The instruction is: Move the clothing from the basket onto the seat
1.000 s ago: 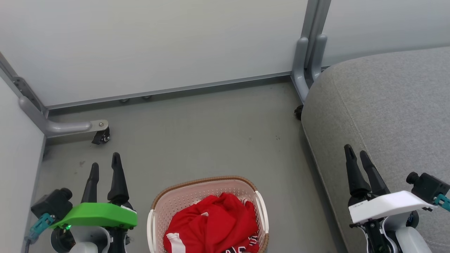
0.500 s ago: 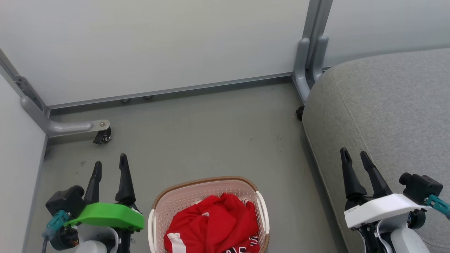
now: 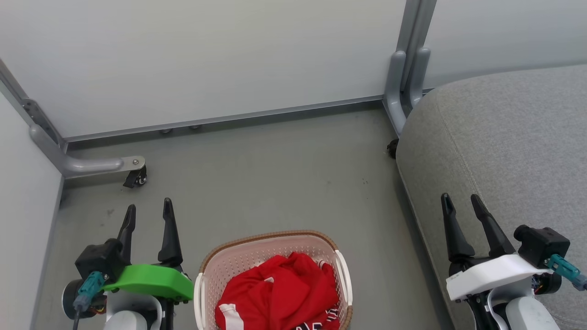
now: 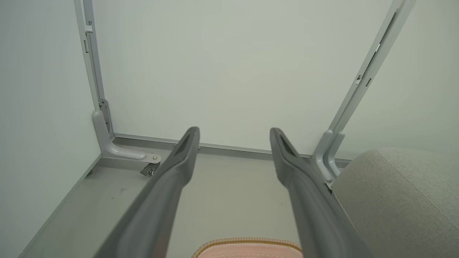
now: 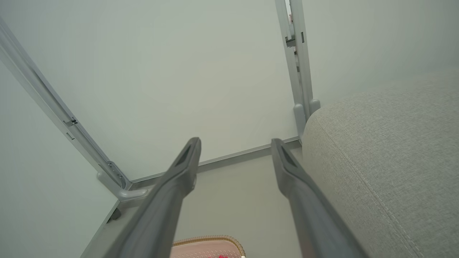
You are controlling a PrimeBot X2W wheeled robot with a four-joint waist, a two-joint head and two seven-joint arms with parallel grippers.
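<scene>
The clothing [image 3: 279, 293] is heaped inside the basket [image 3: 268, 236], a red bundle with white trim that rises close to the brown rim. None of it is laid on the seat yet. The basket is stood on the floor [image 3: 275, 174], and the seat [image 3: 504, 137] is found to the right of the basket, with a strip of floor between them. The left gripper [image 3: 149, 205] is held just left of the basket, its jaws spread wide and empty. The right gripper [image 3: 459, 197] is held well to the right of the basket, likewise wide and empty.

Several failures are judged possible. The fabric is bunched, so only a loose fold may be pinched, and a second piece may be dragged up with it and dropped on the floor to the right of the basket. The basket looks light, so it may be tipped or lifted if cloth is snagged on the rim or a fingertip is caught in a perforation. A trailing sleeve may be left hanging short of the seat if the carry is kept low.
</scene>
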